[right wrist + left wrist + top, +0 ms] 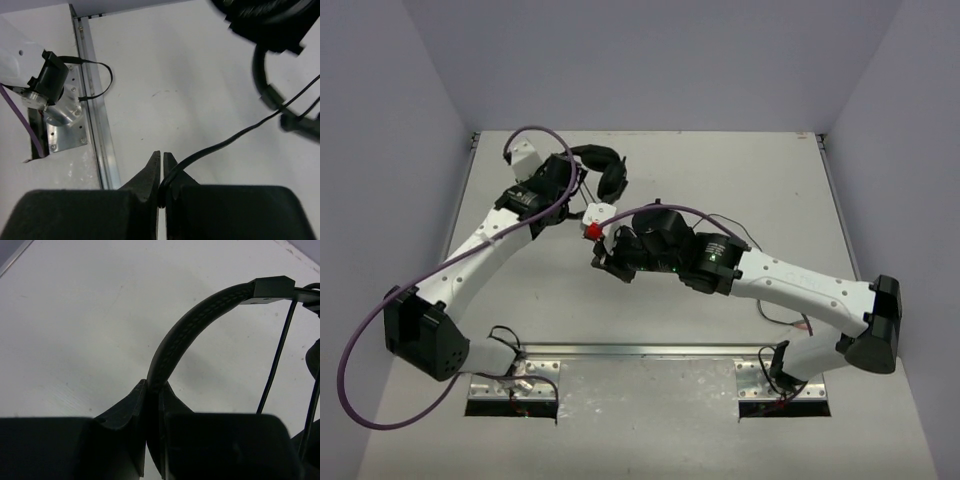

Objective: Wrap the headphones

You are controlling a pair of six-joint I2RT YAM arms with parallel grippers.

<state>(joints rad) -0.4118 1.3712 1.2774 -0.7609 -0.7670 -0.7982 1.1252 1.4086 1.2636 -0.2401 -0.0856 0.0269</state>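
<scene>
The black headphones (603, 165) are held up over the far left part of the table. My left gripper (567, 182) is shut on their headband (200, 322), which arcs up and right from between the fingers (154, 385). My right gripper (604, 256) is to the near right of the headphones and is shut on the thin black cable (225, 142). The cable runs from between the closed fingers (162, 156) up and right toward the headband (260, 75) and an earcup (265, 20). Two cable strands (277, 355) hang beside the headband in the left wrist view.
A metal rail (630, 351) and mounting plates lie at the near edge, and the rail also shows in the right wrist view (97, 125). A thick purple robot cable (360, 330) loops off the left side. The left arm's base (50, 82) is on the near side of the rail.
</scene>
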